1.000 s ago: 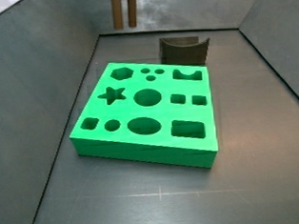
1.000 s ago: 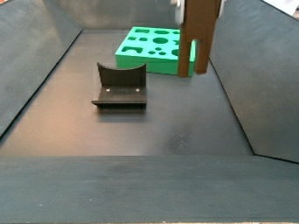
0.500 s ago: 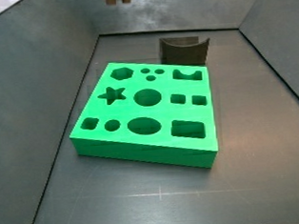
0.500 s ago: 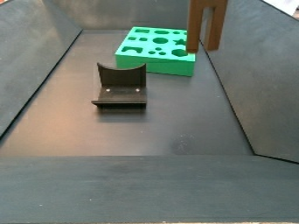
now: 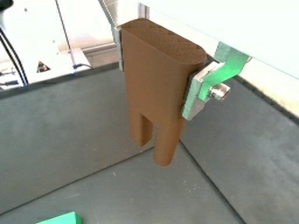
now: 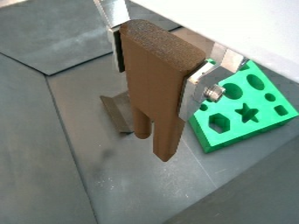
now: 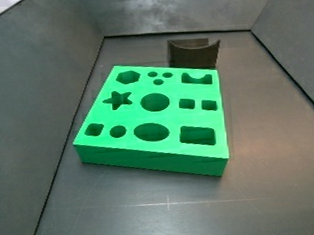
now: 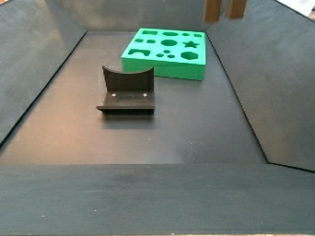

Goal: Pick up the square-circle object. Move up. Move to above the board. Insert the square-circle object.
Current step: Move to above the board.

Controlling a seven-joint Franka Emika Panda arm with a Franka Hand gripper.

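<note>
My gripper (image 5: 158,70) is shut on the square-circle object (image 5: 152,101), a tall brown block with two prongs hanging down; silver fingers (image 5: 198,87) clamp its slab top. Both wrist views show this grip (image 6: 158,72), with the block (image 6: 152,109) high above the floor. In a side view only the two prong tips (image 8: 212,9) show at the top edge, up and to the right of the board (image 8: 167,51). The green board with its cut-outs lies flat on the floor (image 7: 153,115) and also shows in a wrist view (image 6: 239,109). The gripper is out of view in both side views.
The dark fixture (image 8: 125,90) stands on the floor beside the board; it also shows in a side view (image 7: 193,50) and below the prongs in a wrist view (image 6: 117,112). Grey walls slope up around the floor (image 8: 160,138).
The gripper has carried the block upward. It left the top of one side view, and in the other only the prong tips remain in sight.
</note>
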